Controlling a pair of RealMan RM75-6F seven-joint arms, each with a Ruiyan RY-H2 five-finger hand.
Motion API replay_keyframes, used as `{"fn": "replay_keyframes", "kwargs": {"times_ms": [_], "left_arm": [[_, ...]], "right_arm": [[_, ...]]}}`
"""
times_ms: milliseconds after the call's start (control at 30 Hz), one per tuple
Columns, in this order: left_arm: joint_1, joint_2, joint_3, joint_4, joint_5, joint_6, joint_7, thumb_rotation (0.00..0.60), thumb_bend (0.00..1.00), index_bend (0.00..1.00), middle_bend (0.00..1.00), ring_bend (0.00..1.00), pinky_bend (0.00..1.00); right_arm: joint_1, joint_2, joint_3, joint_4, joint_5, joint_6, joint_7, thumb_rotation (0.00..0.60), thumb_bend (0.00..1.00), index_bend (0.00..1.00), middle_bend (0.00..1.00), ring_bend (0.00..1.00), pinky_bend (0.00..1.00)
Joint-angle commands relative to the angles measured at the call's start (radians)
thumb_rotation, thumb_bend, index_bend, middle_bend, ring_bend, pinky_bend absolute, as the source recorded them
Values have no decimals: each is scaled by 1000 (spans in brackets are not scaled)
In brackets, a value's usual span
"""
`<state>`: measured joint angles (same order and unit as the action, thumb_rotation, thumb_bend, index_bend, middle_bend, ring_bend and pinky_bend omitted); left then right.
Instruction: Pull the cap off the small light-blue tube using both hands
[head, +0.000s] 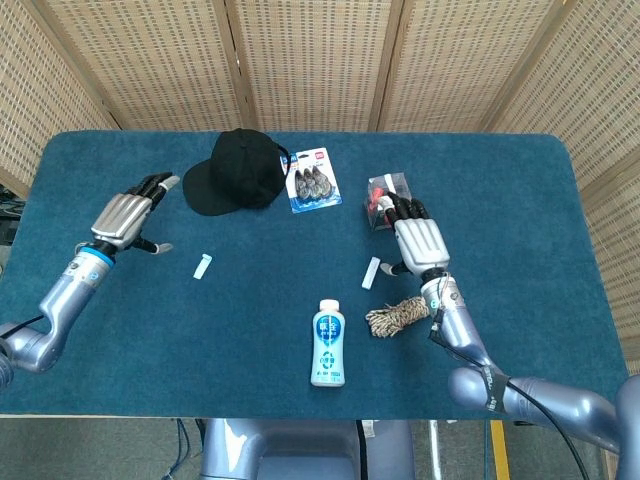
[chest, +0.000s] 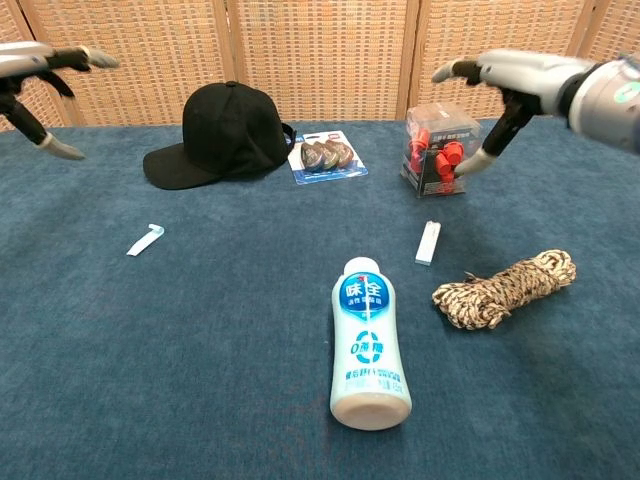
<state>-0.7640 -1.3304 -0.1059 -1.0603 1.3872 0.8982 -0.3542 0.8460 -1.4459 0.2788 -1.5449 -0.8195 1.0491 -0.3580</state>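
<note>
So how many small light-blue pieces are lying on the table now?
2: one piece on the left, in front of the cap; the other piece on the right, beside the rope.

A blue-carpeted table (head: 120, 330) stands before woven wicker screen panels (head: 310, 60).

head view: we look steeply down from above | chest view: low, level, nearer | shared: table (head: 500, 180), bottle (chest: 368, 343)

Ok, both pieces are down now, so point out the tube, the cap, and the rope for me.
tube (chest: 428, 243): chest view, middle of its body.
cap (chest: 231, 127): chest view, middle of the piece.
rope (chest: 505, 289): chest view, centre of the coiled bundle.
</note>
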Motion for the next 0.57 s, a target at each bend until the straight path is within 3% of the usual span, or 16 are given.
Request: {"fn": "replay_keyframes", "kwargs": {"times_ms": [33,100,200,400,567], "left_arm": [[120,77,-1,-62,27,223,54,600,0,0,0,0,121],[189,114,1,-107,15,306,53,600,0,0,0,0,80],[267,168,9,-190,-37,346,82,600,0,0,0,0,2],[432,225,23,-354,-144,463,137,600,0,0,0,0,0],[549,222,43,-411,-136,579,70,600,0,0,0,0,0]], "right_arm": [[-97,84,-26,-24,-180,109,110,600,0,0,0,0,0],[-166,111,-79,36,-308,202,161,600,0,0,0,0,0],[-237,116,-123,140,-412,292,251,600,0,0,0,0,0],[-368,142,-178,327,-469,369,430,600,0,0,0,0,0],[-486,177,-230,345,-515,466,466,600,0,0,0,0,0]]}}
